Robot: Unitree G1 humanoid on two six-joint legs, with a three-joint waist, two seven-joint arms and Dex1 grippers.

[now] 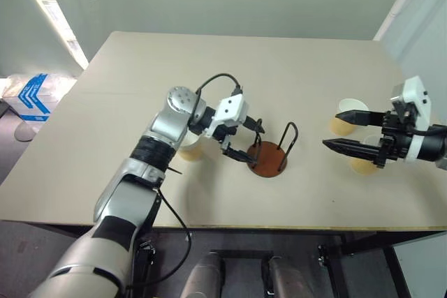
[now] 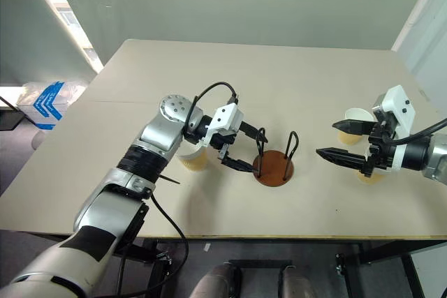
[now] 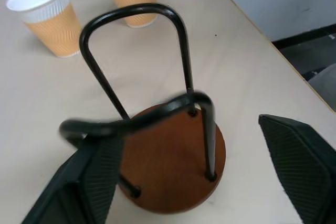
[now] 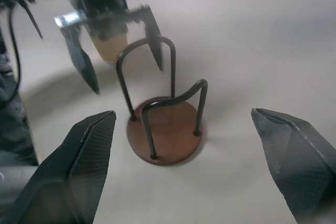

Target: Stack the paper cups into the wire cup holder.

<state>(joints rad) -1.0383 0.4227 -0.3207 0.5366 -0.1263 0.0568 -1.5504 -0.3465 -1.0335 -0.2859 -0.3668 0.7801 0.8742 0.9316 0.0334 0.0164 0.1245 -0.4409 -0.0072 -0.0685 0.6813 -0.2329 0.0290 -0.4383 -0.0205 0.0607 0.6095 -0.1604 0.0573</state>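
Note:
The wire cup holder (image 1: 270, 159), a reddish-brown disc with two black wire loops, stands near the table's middle and holds no cup. My left gripper (image 1: 255, 145) is open right at its left side, one finger on either side of the near loop, holding nothing. One paper cup (image 1: 190, 146) stands behind my left wrist. Two more paper cups (image 1: 348, 112) (image 1: 364, 165) stand on the right. My right gripper (image 1: 332, 130) hovers open between that pair, pointing toward the holder (image 4: 165, 129); nothing sits between its fingers.
The beige table (image 1: 230, 68) has bare surface behind the holder. Its front edge (image 1: 230, 227) runs close below the holder. A blue and white box (image 1: 31, 95) lies on the floor to the left.

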